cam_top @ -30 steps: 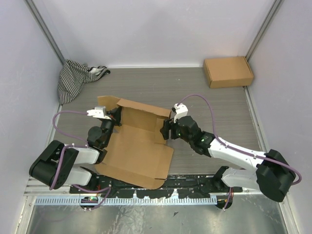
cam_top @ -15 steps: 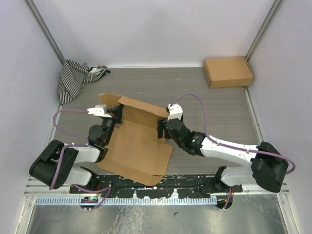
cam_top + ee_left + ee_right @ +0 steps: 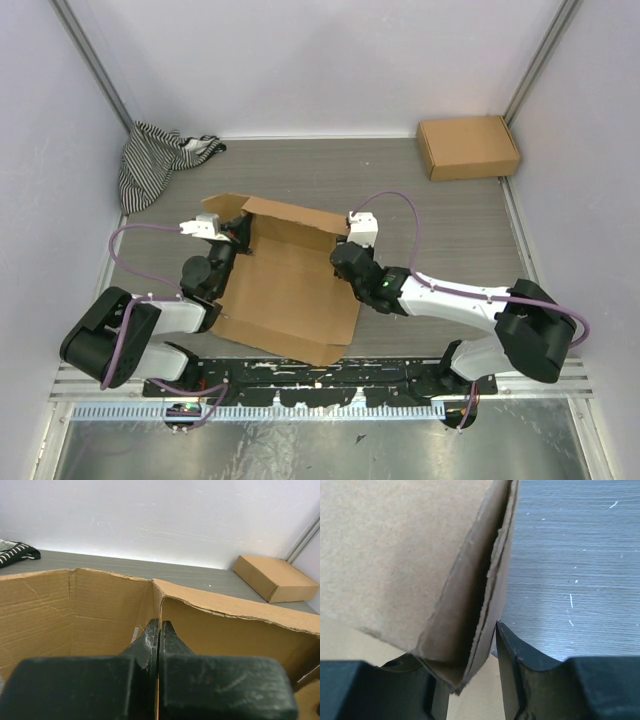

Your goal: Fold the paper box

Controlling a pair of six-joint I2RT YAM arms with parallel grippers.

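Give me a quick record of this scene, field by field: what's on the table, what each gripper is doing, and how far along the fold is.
paper box: mid-table, rear wall and side flaps raised, base flat, top open
left gripper: shut on the box's rear-left wall
right gripper: jaws apart, straddling the doubled right side flap, a gap beside one finger
assembled box: far right corner, closed
striped cloth: far left corner, crumpled
fold progress: partway, not closed
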